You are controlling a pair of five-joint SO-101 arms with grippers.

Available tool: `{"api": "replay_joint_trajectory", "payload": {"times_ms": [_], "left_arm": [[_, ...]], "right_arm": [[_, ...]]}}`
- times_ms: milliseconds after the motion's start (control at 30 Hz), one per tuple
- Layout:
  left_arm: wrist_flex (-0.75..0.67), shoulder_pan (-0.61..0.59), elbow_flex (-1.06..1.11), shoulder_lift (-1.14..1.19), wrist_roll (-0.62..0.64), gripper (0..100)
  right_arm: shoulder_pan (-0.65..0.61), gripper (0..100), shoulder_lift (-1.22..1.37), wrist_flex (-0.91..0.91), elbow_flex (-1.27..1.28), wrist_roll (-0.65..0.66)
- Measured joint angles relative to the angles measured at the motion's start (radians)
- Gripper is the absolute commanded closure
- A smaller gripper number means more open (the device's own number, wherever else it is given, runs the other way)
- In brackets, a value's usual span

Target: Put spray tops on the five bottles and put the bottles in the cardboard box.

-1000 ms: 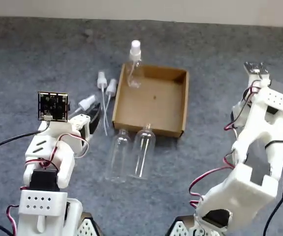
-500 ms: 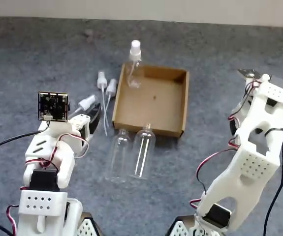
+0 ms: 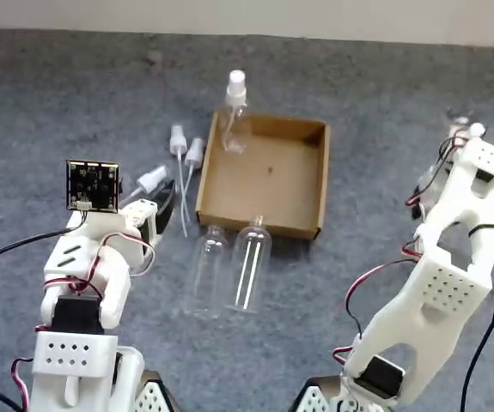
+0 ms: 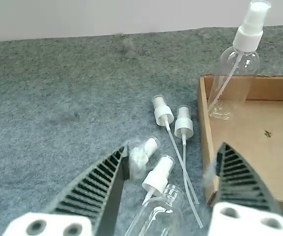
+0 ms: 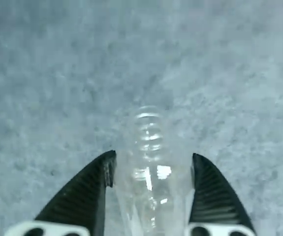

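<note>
My right gripper (image 5: 153, 158) is shut on a clear bottle (image 5: 151, 162) with no top, its threaded neck pointing away, above the grey carpet. In the high view this gripper (image 3: 460, 129) is at the far right. A capped bottle (image 3: 235, 116) stands in the far left corner of the cardboard box (image 3: 255, 225). Two clear bottles (image 3: 205, 266) (image 3: 251, 262) lie in front of the box. Loose spray tops (image 3: 178, 142) (image 3: 195, 153) (image 3: 152, 180) lie left of it. My left gripper (image 4: 173, 152) is open over spray tops (image 4: 158, 174) and another bottle (image 4: 156, 216).
Grey carpet covers the whole table. The box floor (image 4: 259, 142) is bare apart from the standing bottle (image 4: 235, 69). Open carpet lies between the box and the right arm (image 3: 436, 283). A pale wall runs along the far edge.
The right arm has moved down slightly and closed its gripper on the clear bottle. The left arm, box and other bottles have not moved.
</note>
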Motion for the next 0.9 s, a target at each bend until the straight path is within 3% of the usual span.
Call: {"api": "replay_joint_trajectory", "payload": {"times_ms": [200,367,500,667,900], "left_arm": [[0.029,-0.002,-0.063,0.057,-0.035,77],[0.186,-0.058,-0.305,0.344,-0.072,77],[0.328,-0.123,-0.605,0.675,-0.169,77],[0.537,-0.13,-1.059,1.157,-0.358,77],[0.778,-0.132,-1.709,1.791,-0.522,77]], "right_arm": [[-0.02,91.5,0.0,0.077,-0.081,-0.055],[-0.034,92.5,0.0,0.095,-0.081,0.008],[-0.021,92.4,0.0,0.095,-0.081,0.032],[-0.005,92.3,0.0,0.095,-0.081,0.08],[0.002,86.1,0.0,0.095,-0.081,0.097]]}}
